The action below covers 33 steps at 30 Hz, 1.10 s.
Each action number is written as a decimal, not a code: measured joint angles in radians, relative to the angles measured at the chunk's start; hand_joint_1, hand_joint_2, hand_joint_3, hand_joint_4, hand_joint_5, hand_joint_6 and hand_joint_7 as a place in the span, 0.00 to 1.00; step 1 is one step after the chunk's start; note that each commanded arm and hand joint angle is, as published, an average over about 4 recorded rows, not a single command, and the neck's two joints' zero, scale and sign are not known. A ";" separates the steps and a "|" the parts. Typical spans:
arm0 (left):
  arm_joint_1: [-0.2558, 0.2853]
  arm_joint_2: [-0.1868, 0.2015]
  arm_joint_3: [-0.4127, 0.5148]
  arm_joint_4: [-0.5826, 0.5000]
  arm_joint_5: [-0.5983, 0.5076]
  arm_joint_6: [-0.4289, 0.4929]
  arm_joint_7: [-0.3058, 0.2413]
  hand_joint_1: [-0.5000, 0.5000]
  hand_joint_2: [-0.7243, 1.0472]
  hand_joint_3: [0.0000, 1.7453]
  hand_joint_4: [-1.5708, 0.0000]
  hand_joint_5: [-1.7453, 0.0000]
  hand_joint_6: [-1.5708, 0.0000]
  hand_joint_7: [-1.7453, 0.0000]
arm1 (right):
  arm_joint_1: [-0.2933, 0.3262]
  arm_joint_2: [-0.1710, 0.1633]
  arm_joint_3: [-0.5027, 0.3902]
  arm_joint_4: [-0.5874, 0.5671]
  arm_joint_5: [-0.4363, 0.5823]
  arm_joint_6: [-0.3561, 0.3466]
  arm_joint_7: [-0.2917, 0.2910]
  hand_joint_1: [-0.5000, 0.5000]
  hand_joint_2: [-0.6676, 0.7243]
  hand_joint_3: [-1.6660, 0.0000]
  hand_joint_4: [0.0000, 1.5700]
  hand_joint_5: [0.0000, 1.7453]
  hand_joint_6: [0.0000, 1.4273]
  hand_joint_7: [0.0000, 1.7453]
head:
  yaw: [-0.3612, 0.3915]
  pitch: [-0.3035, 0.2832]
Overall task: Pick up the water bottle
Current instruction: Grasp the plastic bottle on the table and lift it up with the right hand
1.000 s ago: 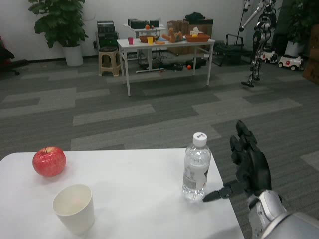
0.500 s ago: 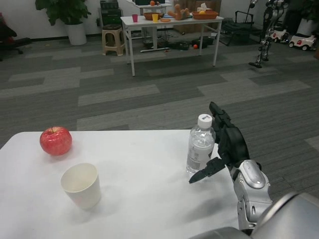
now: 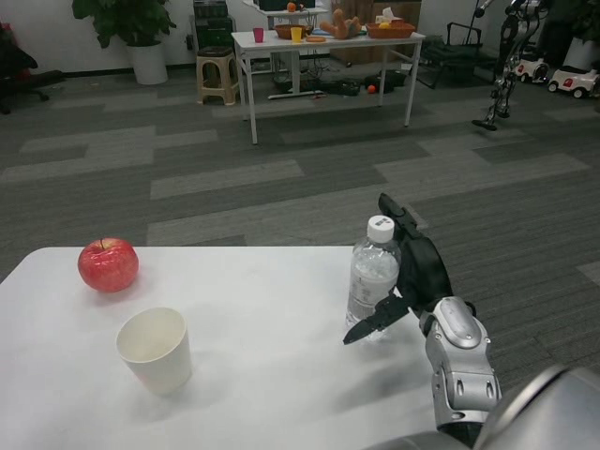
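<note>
Right hand: the right hand (image 3: 412, 277) is up at the right edge of the white table (image 3: 253, 375), fingers spread apart and holding nothing — palm turned toward the water bottle (image 3: 372, 281), with one finger reaching low across in front of the bottle's base.
Contact: the palm looks just beside the bottle's right flank; whether it actually touches I cannot tell from here.
Water bottle: stands upright near the table's right edge, white cap on top, long axis vertical, lying to the left of the hand.
Nearer arm: only the right arm shows; the left hand is out of sight, so the right is plainly the one placed for this.
Next move, as I judge it: the fingers need to close around the bottle's body from the right side — the grasp is not yet made.
Also on the table: a paper cup (image 3: 155, 349) and a red apple (image 3: 108, 264), both well apart to the left.
</note>
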 measured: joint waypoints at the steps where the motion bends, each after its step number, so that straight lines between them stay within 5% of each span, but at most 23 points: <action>1: -0.001 0.000 -0.002 -0.001 0.000 0.000 0.000 0.00 0.05 0.05 1.00 1.00 1.00 1.00 | 0.000 0.000 0.000 0.002 0.000 0.000 0.000 0.04 0.64 1.00 0.00 0.00 0.00 0.00 | -0.001 0.001; 33: -0.002 0.000 -0.015 -0.002 0.000 -0.001 0.000 0.00 0.05 0.05 1.00 1.00 1.00 1.00 | 0.006 0.027 0.007 0.115 -0.009 -0.077 0.030 0.04 0.64 1.00 0.00 0.00 0.00 0.00 | 0.005 0.022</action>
